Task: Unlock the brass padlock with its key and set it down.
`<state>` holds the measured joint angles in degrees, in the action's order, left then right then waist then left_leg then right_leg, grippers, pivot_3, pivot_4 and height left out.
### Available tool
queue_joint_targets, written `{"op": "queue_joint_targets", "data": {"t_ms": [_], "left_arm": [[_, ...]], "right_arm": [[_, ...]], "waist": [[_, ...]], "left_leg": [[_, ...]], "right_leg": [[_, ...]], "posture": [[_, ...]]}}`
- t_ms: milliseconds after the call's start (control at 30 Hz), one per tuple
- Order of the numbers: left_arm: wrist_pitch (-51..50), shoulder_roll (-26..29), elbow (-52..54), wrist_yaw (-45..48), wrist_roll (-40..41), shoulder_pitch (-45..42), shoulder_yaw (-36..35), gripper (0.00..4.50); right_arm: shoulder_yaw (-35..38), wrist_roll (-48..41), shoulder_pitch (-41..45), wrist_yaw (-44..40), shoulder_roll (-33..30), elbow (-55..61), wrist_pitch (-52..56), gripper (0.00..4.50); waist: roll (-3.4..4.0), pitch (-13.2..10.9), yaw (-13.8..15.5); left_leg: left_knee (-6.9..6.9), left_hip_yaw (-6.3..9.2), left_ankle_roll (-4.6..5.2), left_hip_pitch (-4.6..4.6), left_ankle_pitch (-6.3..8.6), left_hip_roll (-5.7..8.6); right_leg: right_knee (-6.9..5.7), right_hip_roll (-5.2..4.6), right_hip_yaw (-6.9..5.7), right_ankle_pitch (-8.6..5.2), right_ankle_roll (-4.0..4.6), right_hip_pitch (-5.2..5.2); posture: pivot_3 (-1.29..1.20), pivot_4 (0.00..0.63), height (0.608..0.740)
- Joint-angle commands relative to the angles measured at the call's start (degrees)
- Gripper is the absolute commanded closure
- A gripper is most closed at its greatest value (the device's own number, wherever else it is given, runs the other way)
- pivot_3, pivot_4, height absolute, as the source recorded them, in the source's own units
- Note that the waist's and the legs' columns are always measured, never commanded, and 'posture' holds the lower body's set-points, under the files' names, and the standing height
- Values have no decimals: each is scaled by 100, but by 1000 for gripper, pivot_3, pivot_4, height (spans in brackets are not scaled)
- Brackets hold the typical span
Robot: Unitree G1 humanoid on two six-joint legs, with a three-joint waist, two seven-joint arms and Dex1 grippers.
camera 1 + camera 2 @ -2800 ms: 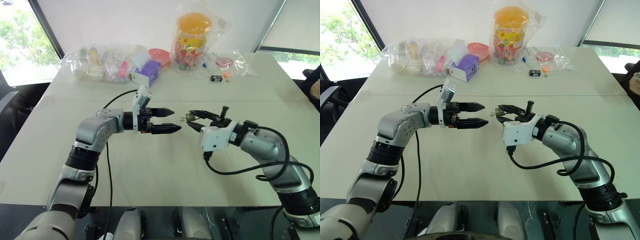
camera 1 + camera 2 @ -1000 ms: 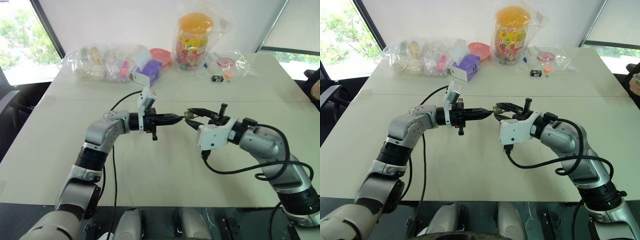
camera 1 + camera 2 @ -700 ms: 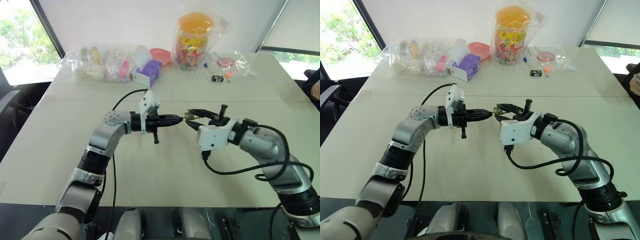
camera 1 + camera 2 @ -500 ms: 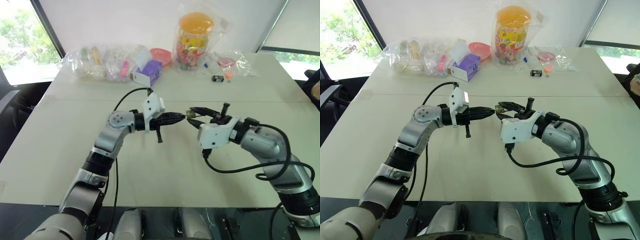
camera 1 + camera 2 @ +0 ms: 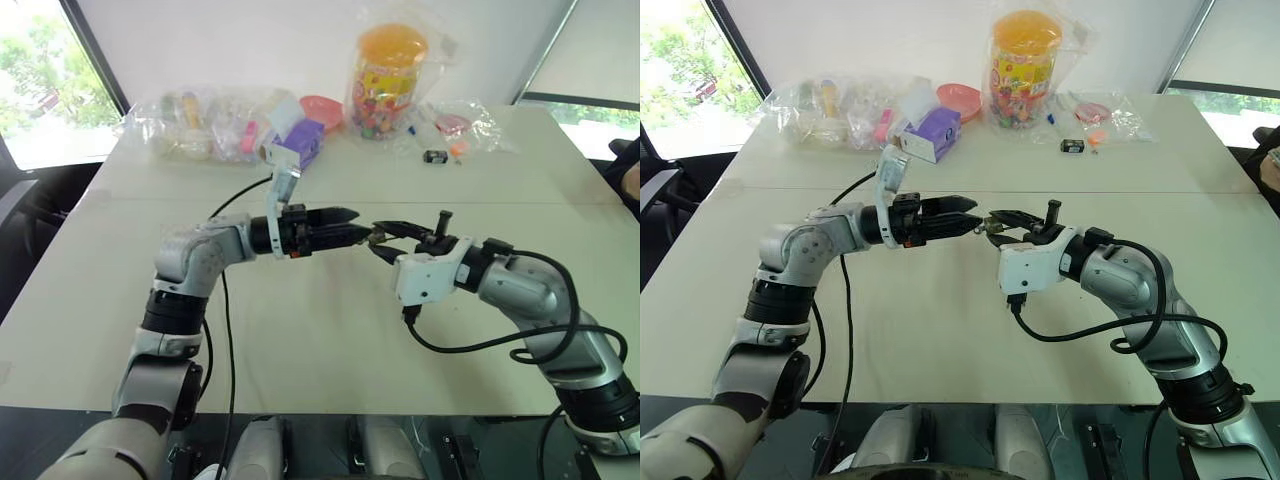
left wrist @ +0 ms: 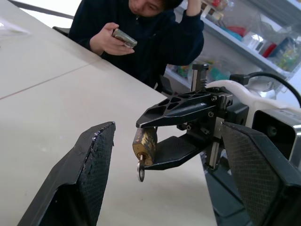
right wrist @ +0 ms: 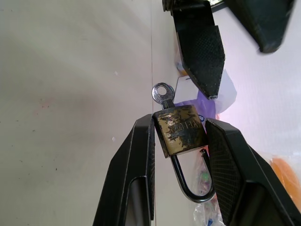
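The brass padlock (image 7: 181,129) is a small worn golden block, held above the table (image 5: 300,340) with my right gripper (image 7: 178,121) shut on its two sides. Its dark shackle (image 7: 193,188) points back between the right fingers. The silvery key (image 7: 163,94) sticks out of the lock's end and nothing grips it. My left gripper (image 5: 355,224) stands open and level, facing the right gripper tip to tip. In the left wrist view the padlock (image 6: 145,143) and key (image 6: 140,170) hang in the gap between the left fingers (image 6: 91,174), clear of both pads.
Along the table's far edge lie clear plastic bags (image 5: 200,125), a purple box (image 5: 297,143), a candy jar with an orange lid (image 5: 385,75) and a small black item (image 5: 432,156). A person (image 6: 141,33) holding a phone sits beyond the table.
My left gripper, shut at the key before, has opened, let go of it, rolled at the wrist and drawn slightly back. The right arm has kept still with the padlock.
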<state>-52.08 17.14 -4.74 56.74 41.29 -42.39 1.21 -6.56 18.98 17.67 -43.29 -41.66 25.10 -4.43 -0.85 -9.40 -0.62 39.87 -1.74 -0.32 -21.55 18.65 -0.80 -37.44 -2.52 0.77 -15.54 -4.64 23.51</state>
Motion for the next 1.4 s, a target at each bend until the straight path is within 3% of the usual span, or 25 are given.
{"op": "queue_joint_targets", "data": {"t_ms": [33,233,667,767,933,1400], "left_arm": [[211,-68,64,-118,-148,45,102,1124],[593,-494,-617,-436,-480,122,134,1124],[696,-807,-762,-473,-416,45,35,1124],[703,-843,-765,-479,-410,49,32,2020],[649,-884,-767,-470,-329,52,4,4478],[311,-693,-561,-304,-281,131,177,4478]], "right_arm": [[53,-45,72,-7,-57,238,-65,3508],[33,-25,121,-2,-31,202,-73,3508],[94,-17,92,-19,-67,267,-12,3508],[111,-24,79,-24,-84,277,-12,3508],[94,-15,92,-17,-99,273,-10,3508],[75,-110,242,-74,-65,260,116,3508]], "waist": [[0,0,0],[-2,-2,9],[-3,-5,3],[-3,-5,10],[-3,-5,5],[-3,-5,4]], "left_leg": [[0,0,0,0,0,0],[0,0,0,0,0,1],[-2,-1,0,0,0,0],[-1,-1,0,-1,0,1],[-1,0,0,0,0,1],[-2,0,0,0,0,0]], "right_leg": [[0,-1,0,0,0,0],[3,-3,0,0,0,-2],[3,-3,0,0,0,0],[4,-3,0,0,0,0],[6,-4,0,0,0,-1],[6,-4,0,0,0,-1]], "posture": [[0,150,735],[0,150,735],[0,150,735],[0,150,735],[0,150,735],[0,150,735]]}}
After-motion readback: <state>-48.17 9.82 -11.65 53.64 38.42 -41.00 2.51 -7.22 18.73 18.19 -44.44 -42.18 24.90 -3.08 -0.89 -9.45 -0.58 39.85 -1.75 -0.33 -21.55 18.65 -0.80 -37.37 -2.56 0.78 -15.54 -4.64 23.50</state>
